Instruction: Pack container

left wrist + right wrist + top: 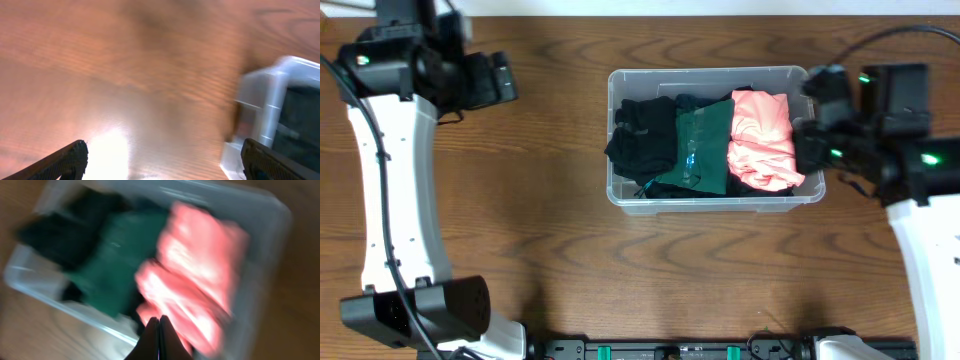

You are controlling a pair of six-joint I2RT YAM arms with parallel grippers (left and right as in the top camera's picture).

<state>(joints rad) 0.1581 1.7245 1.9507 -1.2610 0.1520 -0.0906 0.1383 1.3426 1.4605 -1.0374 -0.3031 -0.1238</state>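
Observation:
The clear plastic container (pixel 620 190) sits at the table's middle right. It holds black clothes (pixel 640 140), a dark green garment (pixel 700 145) and a coral-pink garment (pixel 762 140). My right gripper (pixel 159 322) is shut and empty, raised above the container's right part; its view shows the pink garment (pixel 200 275), the green garment (pixel 115 265) and the container wall (pixel 30 275), blurred. My left gripper (pixel 162 157) is open and empty over bare wood to the left of the container (pixel 260 110); in the overhead view it is at the far left top (pixel 500 78).
The wooden table (pixel 520 230) surrounds the container. A dark rail (pixel 670 350) runs along the front edge, with the arm bases at both front corners.

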